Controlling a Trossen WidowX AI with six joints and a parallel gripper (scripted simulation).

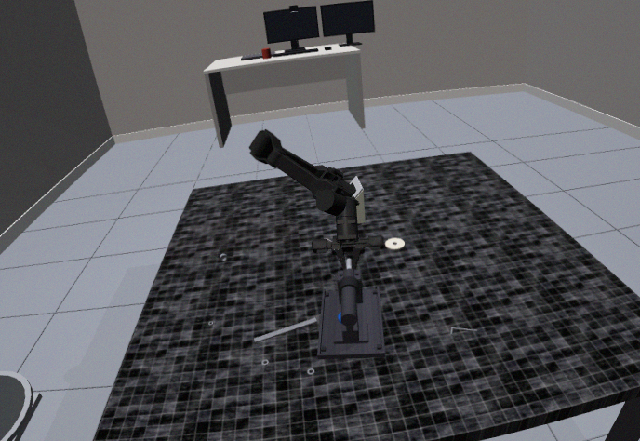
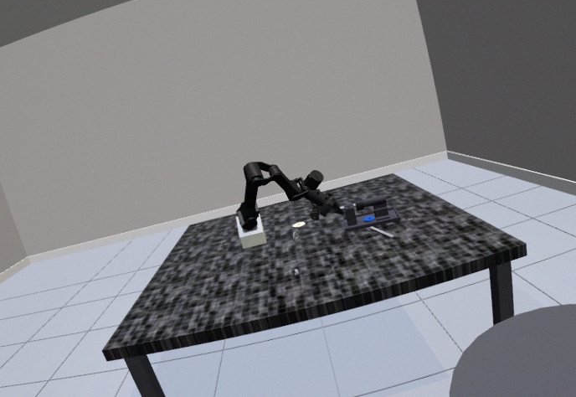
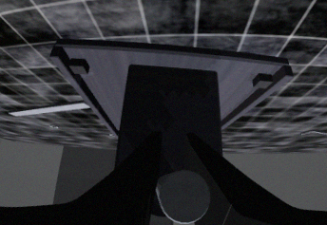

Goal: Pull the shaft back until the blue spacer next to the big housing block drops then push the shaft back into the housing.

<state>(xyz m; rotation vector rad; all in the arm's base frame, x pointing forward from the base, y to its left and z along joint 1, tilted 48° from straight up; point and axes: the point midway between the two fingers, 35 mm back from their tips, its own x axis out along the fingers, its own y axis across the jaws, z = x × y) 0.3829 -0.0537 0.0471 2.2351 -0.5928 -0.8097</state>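
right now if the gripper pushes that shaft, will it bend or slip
Probably stays stiff: the shaft looks like a straight metal rod. It may slip, being round and smooth in the gripper. The housing should guide it straight.

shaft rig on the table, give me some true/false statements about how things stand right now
1. The gripper is shut on the shaft. True.
2. The blue spacer lies flat on the base plate. True.
3. The white disc rests on the base plate. False: it lies on the table, beside the gripper.
4. The loose grey rod is held in the gripper. False: it lies on the table next to the plate.
5. The gripper is wide open. False: it is closed on the shaft.
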